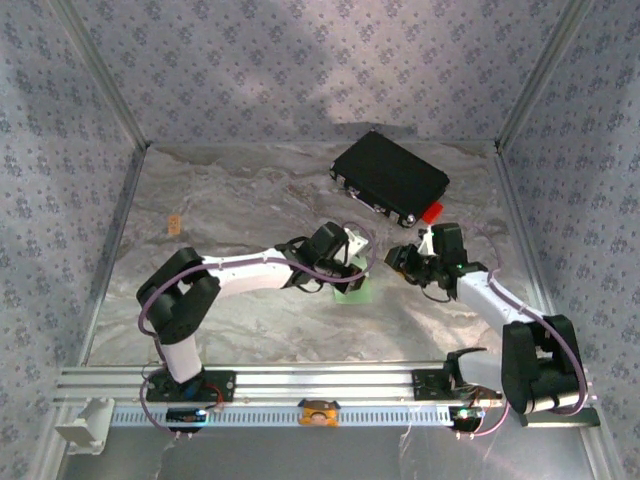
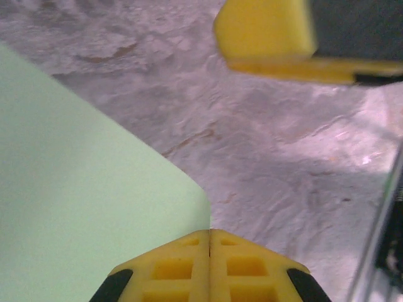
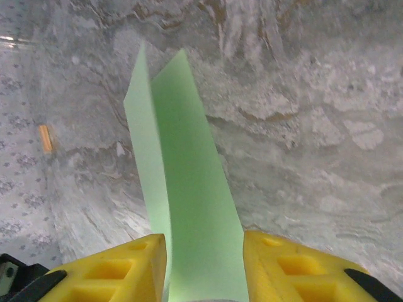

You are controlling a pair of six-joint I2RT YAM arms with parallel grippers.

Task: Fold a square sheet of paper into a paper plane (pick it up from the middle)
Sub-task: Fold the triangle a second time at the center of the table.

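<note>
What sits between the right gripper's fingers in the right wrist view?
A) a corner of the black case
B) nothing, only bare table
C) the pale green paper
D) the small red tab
C: in the right wrist view, the creased pale green paper runs up through the gap of the right gripper, with its yellow fingers standing apart on either side of it.
</note>
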